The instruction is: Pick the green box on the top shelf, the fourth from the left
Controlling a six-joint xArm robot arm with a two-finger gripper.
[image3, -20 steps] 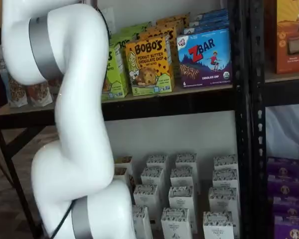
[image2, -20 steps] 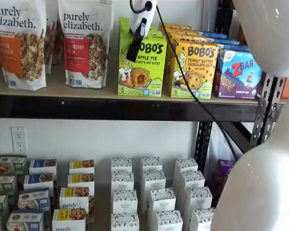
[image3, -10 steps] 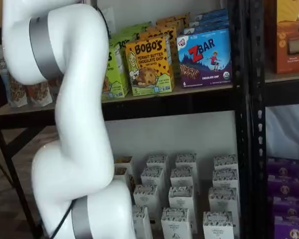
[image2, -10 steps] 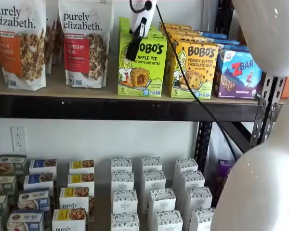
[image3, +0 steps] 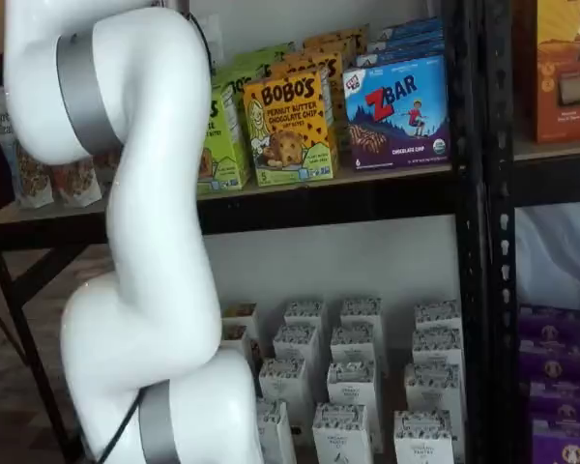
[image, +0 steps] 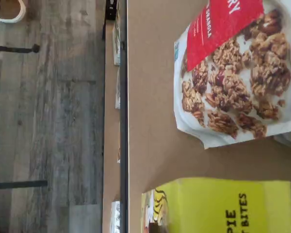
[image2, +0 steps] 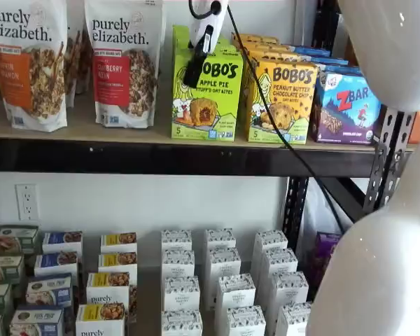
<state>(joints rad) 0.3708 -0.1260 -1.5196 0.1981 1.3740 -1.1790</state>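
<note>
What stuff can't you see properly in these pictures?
- The claw: in a shelf view only one black finger shows, side-on, so whether it is open or shut cannot be told.
- The green box: in a shelf view the white arm hides most of its front.
- The green box in the wrist view: cut off by the picture's edge.
- The granola bag: its top is cut off by the edge in a shelf view.

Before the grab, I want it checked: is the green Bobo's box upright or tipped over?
Upright. The green box stands on its base on the top shelf, front label level and readable.
</note>
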